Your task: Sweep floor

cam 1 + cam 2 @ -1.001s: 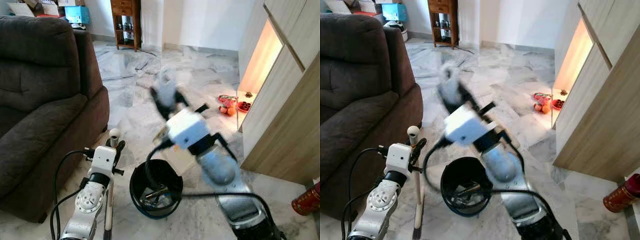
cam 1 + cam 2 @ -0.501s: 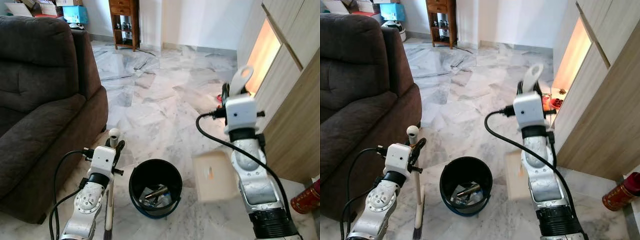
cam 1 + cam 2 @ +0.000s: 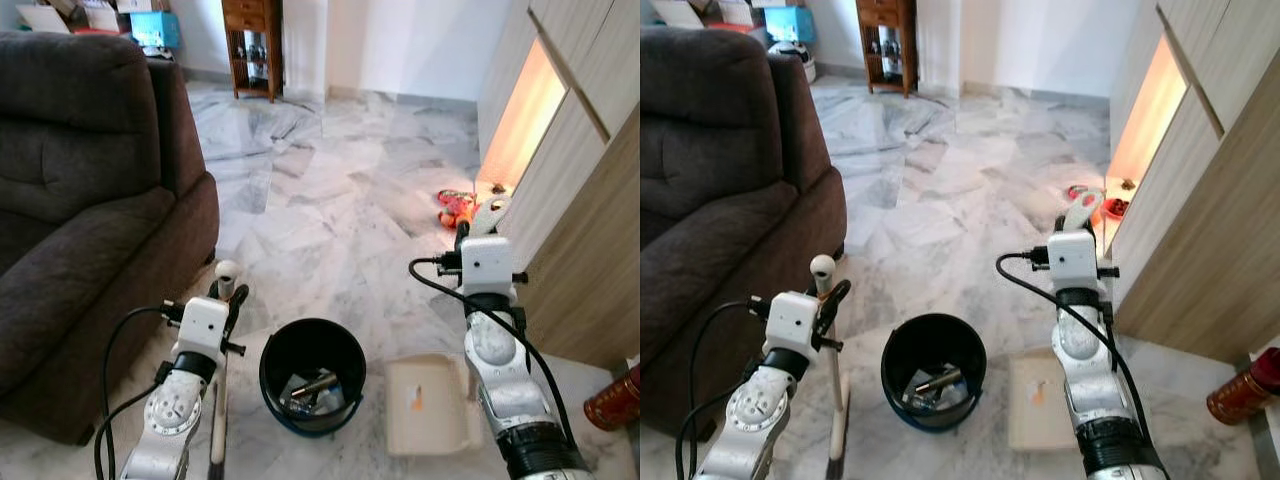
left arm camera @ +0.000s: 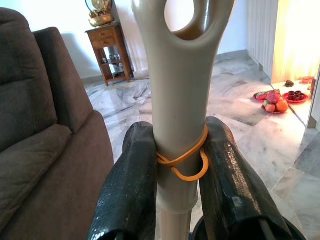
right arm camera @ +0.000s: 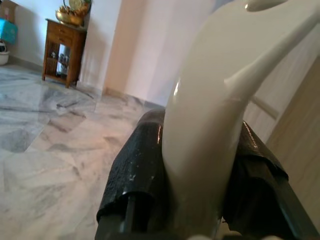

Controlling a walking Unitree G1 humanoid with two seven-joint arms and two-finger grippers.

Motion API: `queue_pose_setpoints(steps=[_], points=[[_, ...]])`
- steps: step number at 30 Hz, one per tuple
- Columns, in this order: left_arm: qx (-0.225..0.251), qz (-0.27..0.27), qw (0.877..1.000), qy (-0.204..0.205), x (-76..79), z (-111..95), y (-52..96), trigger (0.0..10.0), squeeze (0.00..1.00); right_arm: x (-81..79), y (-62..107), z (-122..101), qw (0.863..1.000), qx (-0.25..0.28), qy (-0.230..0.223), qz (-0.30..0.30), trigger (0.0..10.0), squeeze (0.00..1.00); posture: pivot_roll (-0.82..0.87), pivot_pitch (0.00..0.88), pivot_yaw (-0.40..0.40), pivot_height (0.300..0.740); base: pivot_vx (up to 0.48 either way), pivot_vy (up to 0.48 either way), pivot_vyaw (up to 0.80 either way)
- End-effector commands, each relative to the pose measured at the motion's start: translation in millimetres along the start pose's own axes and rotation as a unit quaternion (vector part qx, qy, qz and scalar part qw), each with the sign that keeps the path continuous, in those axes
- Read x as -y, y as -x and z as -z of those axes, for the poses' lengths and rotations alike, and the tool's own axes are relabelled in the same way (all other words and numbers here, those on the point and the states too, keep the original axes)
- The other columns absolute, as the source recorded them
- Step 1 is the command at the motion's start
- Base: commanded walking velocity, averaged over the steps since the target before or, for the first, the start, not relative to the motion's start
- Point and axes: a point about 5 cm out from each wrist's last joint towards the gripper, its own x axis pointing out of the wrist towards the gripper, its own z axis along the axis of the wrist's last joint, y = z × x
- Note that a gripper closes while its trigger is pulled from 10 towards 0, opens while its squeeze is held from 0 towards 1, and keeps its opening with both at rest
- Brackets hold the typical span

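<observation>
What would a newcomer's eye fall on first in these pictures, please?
Most likely the black bin on the marble floor between the two silver arms, with rubbish inside. To its right the right gripper is shut on the handle of a cream dustpan whose pan lies flat on the floor, and to its left the left gripper clamps an upright broom beside the brown sofa.
</observation>
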Motion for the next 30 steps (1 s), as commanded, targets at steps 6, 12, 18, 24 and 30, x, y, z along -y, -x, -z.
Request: queue_pose_setpoints(steps=[6,12,18,24,30], points=[[0.022,0.000,1.000,0.004,1.2,-9,0.1,10.0,0.00,-0.6,-1.3,3,1.000,0.009,-0.008,0.001,10.0,0.00,0.11,0.000,-0.007,0.740,0.000,0.000,0.00],[0.022,0.003,1.000,0.008,2.9,-9,0.8,10.0,0.00,-1.8,-0.9,7,1.000,0.008,-0.012,-0.001,10.0,0.00,0.10,0.000,-0.006,0.740,0.000,0.000,0.00],[0.023,0.003,1.000,0.009,3.8,-10,0.8,10.0,0.00,-2.0,-0.8,9,1.000,0.005,-0.012,-0.002,10.0,0.00,0.10,0.000,-0.009,0.740,0.000,0.000,0.00],[0.023,0.002,1.000,0.009,3.2,-10,0.0,10.0,0.00,-1.3,-2.1,8,1.000,0.007,-0.012,-0.002,10.0,0.00,0.10,0.000,-0.012,0.740,0.000,0.000,0.00],[0.024,0.000,1.000,0.009,2.4,-10,-0.7,10.0,0.00,-2.4,-2.5,8,1.000,0.008,-0.012,-0.003,10.0,0.00,0.10,0.000,-0.011,0.740,0.000,0.000,0.00]])
